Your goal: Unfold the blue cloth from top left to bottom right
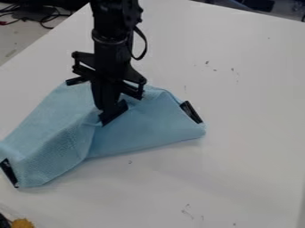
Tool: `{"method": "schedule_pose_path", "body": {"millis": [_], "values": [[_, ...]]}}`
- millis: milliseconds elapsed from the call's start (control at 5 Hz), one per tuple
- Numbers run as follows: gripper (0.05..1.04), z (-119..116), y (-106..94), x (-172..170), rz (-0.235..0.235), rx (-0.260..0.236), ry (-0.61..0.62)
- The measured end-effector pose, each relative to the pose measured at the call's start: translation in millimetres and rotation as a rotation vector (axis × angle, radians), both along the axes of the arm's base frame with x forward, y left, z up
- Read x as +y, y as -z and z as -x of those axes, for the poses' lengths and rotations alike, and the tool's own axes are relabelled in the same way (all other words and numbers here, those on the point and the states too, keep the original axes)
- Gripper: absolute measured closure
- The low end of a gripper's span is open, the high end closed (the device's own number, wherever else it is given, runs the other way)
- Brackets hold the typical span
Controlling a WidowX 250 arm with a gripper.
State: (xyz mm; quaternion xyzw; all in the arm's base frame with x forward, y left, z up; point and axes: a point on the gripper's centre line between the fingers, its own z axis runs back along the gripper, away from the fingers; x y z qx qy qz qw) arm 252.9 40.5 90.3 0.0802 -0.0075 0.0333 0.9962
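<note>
The blue cloth (140, 131) is spread in a slanting, creased shape from the left edge to the middle of the frame, with a fold run down its centre. The unfolding is judged to be only partly done: width has been given to the cloth, but its lower right portion is yet to be drawn out flat towards the lower right of the frame. The gripper (113, 116) is placed against the cloth at that central fold; whether it is spread or pressed together on fabric cannot be told. Dark strips are seen at the cloth's right end (191, 112) and at lower left. The white table (250, 129) is marked by small dark scuffs (232, 70), and tangled cables (44, 18) are seen beyond it at upper left.
</note>
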Motion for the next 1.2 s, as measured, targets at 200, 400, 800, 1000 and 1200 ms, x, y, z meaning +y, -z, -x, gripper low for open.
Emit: {"method": "schedule_pose_path", "body": {"millis": [200,400,800,1000,1200], "values": [[1.032,36,-6.1,-16,0.041,0.069,-0.103],[1.032,70,-7.3,-30,0.087,0.132,-0.221],[1.01,99,5.7,-54,0.217,0.208,-0.369],[0.862,100,11.2,-63,0.261,0.19,-0.409],[0.601,100,11.1,-64,0.268,0.189,-0.414]]}}
